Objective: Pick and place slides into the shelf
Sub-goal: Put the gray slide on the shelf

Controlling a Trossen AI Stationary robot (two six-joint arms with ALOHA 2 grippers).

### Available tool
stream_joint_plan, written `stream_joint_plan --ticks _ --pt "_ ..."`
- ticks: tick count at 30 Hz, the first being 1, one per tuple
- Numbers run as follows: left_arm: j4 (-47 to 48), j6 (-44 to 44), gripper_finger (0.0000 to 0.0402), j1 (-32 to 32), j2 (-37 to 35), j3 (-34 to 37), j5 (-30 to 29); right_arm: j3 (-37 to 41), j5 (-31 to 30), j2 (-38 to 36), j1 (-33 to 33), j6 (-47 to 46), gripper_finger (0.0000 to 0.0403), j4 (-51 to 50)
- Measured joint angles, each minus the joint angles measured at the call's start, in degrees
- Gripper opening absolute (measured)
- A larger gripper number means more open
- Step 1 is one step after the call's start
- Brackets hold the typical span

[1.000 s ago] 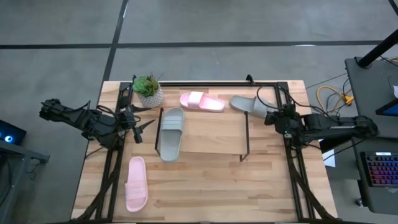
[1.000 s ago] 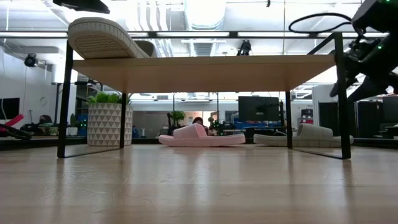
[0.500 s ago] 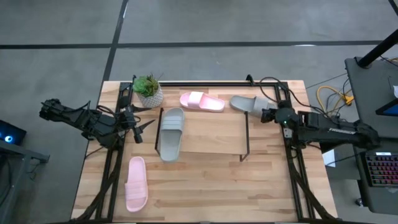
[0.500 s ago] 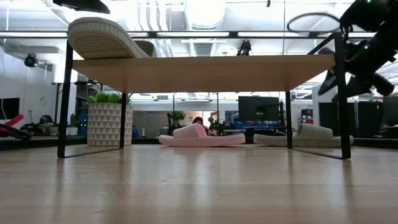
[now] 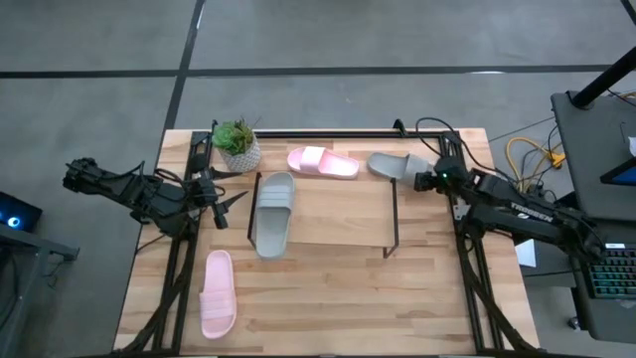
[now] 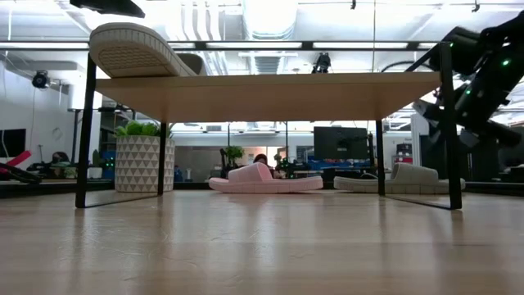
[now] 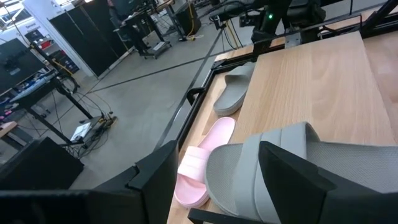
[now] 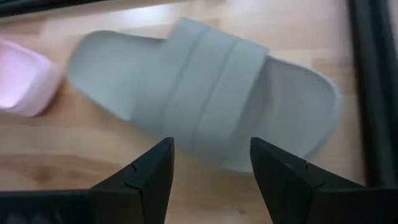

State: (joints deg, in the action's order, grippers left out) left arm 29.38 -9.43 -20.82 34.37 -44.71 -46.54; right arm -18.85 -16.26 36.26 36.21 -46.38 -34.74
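Above grey slide (image 8: 205, 102) behind shelf (image 5: 328, 214), right hand (image 8: 210, 171) half open, empty, left hand (image 5: 231, 202) likewise

Wide bare board on the shelf (image 5: 338, 214) right of its grey slide (image 5: 272, 212) — open from above. Farther back, potted plant (image 5: 237, 145) and black frame rail (image 5: 328, 132) crowd the pink slide (image 5: 322, 162).
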Motion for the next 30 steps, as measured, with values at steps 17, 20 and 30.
stream_joint_plan --ticks 17,20,30 --pt "0.0 0.0 0.0208 0.0 0.6 0.0 0.0 0.1 0.1 17.2 4.4 3.0 0.0201 13.9" --pt "0.0 0.1 0.0208 0.0 1.1 0.0 0.0 0.1 0.3 17.7 4.5 3.6 0.0201 13.8" --pt "0.0 0.1 0.0208 0.0 3.1 0.0 0.0 0.5 0.3 15.9 4.5 5.4 0.0201 11.9"
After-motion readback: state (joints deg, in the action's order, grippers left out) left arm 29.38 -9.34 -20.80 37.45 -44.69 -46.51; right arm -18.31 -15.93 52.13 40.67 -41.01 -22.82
